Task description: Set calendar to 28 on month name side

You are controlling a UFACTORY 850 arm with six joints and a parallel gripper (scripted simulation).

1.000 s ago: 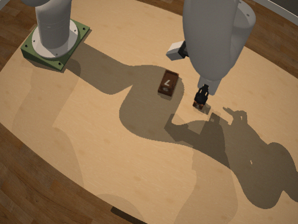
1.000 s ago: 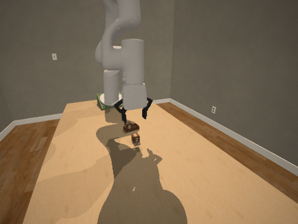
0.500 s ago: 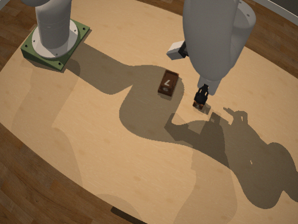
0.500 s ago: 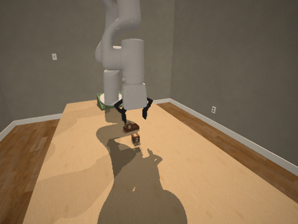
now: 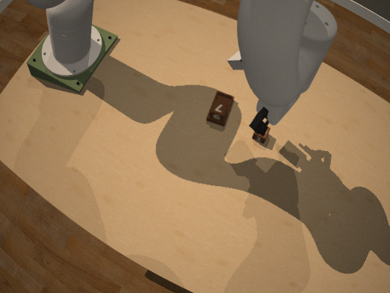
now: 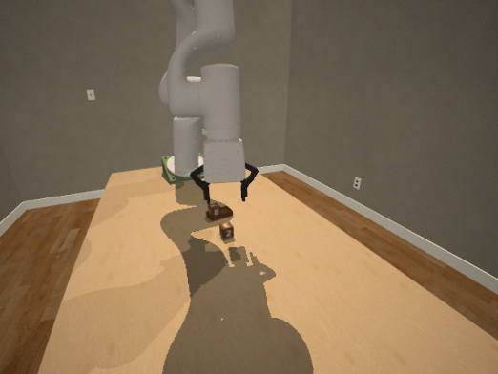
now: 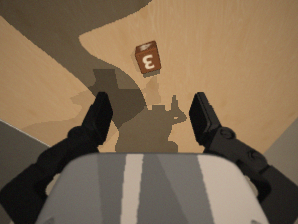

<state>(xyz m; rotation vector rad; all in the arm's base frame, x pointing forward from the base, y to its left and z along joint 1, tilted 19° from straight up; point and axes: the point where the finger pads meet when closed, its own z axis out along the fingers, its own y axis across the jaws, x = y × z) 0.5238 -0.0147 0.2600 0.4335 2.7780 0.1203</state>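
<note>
A dark brown calendar tray (image 5: 220,108) lies on the table with one cube in it that shows a 7 on top; it also shows in the exterior view (image 6: 218,212). A second brown cube (image 5: 261,136) stands alone on the table just beside the tray. It shows a 2 toward the exterior camera (image 6: 227,231) and a 3 in the wrist view (image 7: 148,58). My gripper (image 6: 224,193) hangs open and empty well above this loose cube, fingers spread wide.
The arm's green base plate (image 5: 72,61) is bolted at the far corner of the table. The arm's large links hang beside the tray and hide none of it in the top view. The table edges drop to a wooden floor.
</note>
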